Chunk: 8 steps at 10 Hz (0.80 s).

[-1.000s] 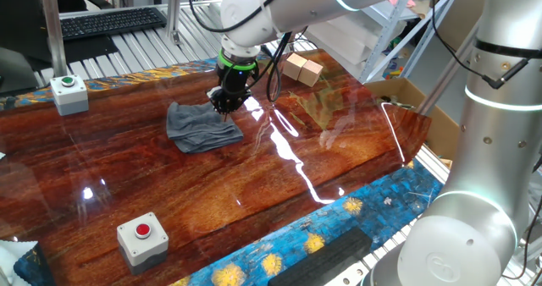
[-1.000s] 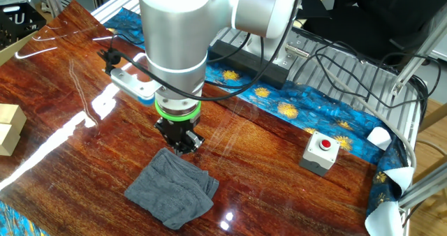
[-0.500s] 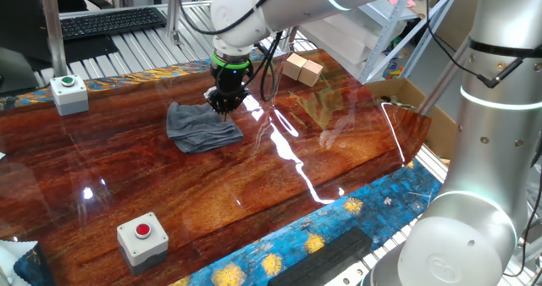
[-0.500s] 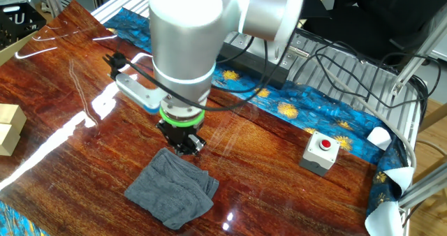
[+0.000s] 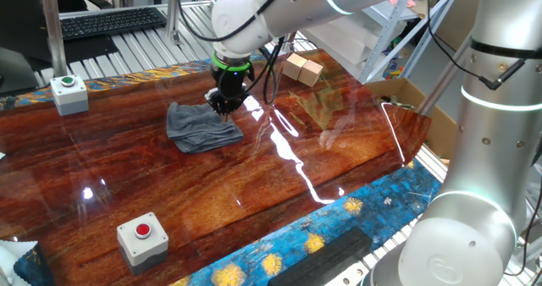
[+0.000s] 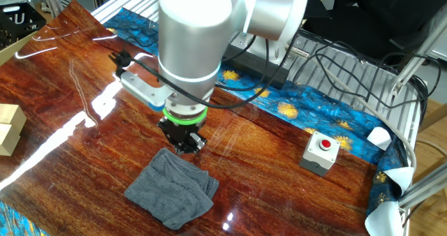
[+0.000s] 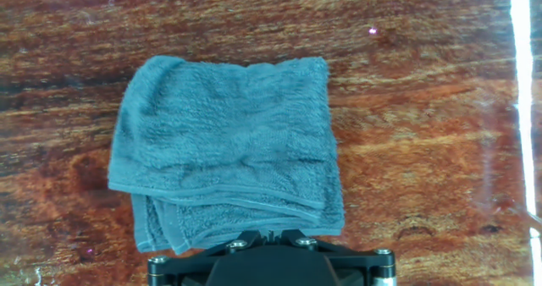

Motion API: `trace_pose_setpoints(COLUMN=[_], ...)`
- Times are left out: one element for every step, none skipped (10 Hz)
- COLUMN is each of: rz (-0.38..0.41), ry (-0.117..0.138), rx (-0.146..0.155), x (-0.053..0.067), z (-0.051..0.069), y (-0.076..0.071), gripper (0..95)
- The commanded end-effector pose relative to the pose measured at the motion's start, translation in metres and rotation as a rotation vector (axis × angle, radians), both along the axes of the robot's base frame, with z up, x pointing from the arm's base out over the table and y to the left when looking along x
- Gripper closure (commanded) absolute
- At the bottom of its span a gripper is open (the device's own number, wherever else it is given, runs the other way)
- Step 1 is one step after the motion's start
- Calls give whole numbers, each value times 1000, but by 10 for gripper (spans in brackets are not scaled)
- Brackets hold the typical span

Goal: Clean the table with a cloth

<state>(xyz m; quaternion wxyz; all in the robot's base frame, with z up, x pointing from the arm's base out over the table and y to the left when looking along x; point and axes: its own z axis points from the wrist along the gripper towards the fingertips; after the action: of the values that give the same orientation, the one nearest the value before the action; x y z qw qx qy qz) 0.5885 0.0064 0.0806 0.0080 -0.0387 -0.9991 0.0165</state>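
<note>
1. One fixed view: the claw [image 5: 225,107] hangs low at the far-right edge of the cloth [image 5: 201,126], which lies folded on the table [image 5: 254,184]. From the claw, the cloth spreads away to the left and a little toward the camera; only its upper right corner sits under the tips. Whether the claw is parted or closed I cannot tell here, since the fingers read as one dark clump.

2. The other fixed view: the claw [image 6: 183,144] stands just above the far corner of the cloth [image 6: 171,188], hovering clear of it. The cloth runs away from the claw toward the camera and slightly left. Its long axis lies roughly diagonal across the table [image 6: 84,159]. The fingers are again too dark and bunched for their gap to be judged.

3. Hand view: the cloth [image 7: 227,161] fills the middle, and its folded, layered edge lies right at the claw's black body. The rest stretches ahead of the claw. The fingertips are not visible, so the grip is unclear.

4. Judgement: the coming move turns on the cloth lying almost wholly to one side of the claw. The claw should press or pinch at this near edge, or shift over the cloth's middle, before wiping.
</note>
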Motion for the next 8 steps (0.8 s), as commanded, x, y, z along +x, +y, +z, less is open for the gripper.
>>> trace_pose_setpoints(rz=[-6,-20,-51,-61,-66,-78,-79,-84], ry=[7,6,5,4,-1,-12,-20,-32], rx=[7,7,6,1,-11,-15,-22,-19], x=[1,1,1,2,2,3,3,6], z=[-1,-1,-1,-2,-3,-5,-7,-12], y=[1,1,1,1,1,2,4,6], gripper=[950,950,950,950,950,380,190,190])
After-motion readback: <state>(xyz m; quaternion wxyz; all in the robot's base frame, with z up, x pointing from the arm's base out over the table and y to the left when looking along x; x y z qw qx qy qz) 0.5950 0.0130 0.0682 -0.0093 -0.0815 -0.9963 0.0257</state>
